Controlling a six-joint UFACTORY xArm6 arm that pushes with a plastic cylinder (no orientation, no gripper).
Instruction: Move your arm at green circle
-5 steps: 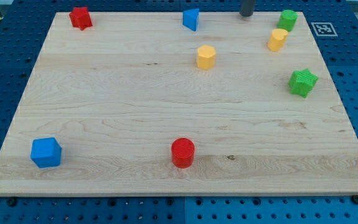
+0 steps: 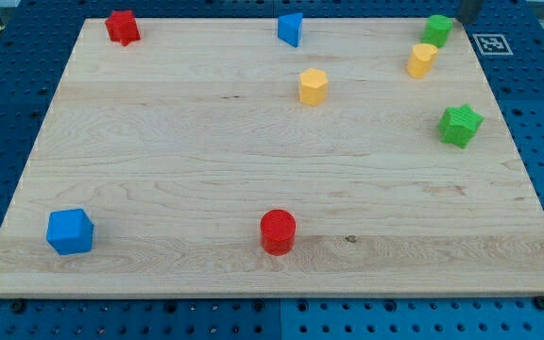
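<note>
The green circle block stands at the view's top right, near the far edge of the wooden board. My tip shows at the very top edge of the view, just right of and above the green circle, with a small gap between them. Only the rod's lowest bit is in view. A yellow rounded block sits just below the green circle.
A green star is at the right. A yellow hexagon, a blue triangle and a red star lie along the top. A blue cube and a red cylinder lie at the bottom. A marker tag sits off the board's top right corner.
My tip has moved to the view's right along the top edge, from left of the green circle to just right of it. No block has moved.
</note>
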